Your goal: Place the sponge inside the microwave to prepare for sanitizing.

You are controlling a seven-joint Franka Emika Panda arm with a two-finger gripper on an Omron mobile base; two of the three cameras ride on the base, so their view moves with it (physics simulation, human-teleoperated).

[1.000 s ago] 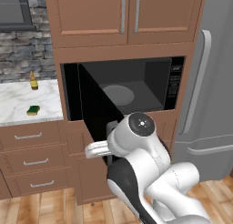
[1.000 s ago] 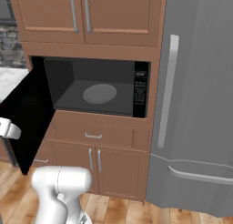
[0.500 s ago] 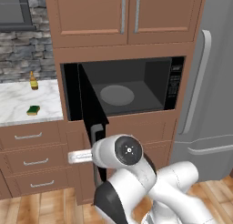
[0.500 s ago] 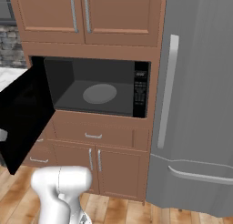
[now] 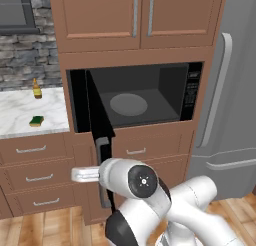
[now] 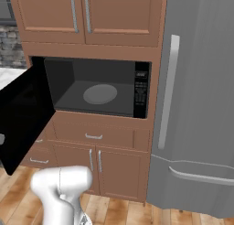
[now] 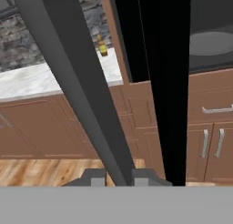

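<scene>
Two flanking base views on microwave [image 5: 140, 97]; close hand view.

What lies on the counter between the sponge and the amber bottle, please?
Nothing: in the left base view, bare white marble counter runs from the sponge back to the amber bottle by the stone wall.

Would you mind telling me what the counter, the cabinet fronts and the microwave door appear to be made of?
The counter looks like polished marble: white with grey veining. The cabinet fronts look like matte brown wood or laminate, uniform in colour. The microwave door looks like glossy black glass, though its handle seems grey metal or plastic.
</scene>
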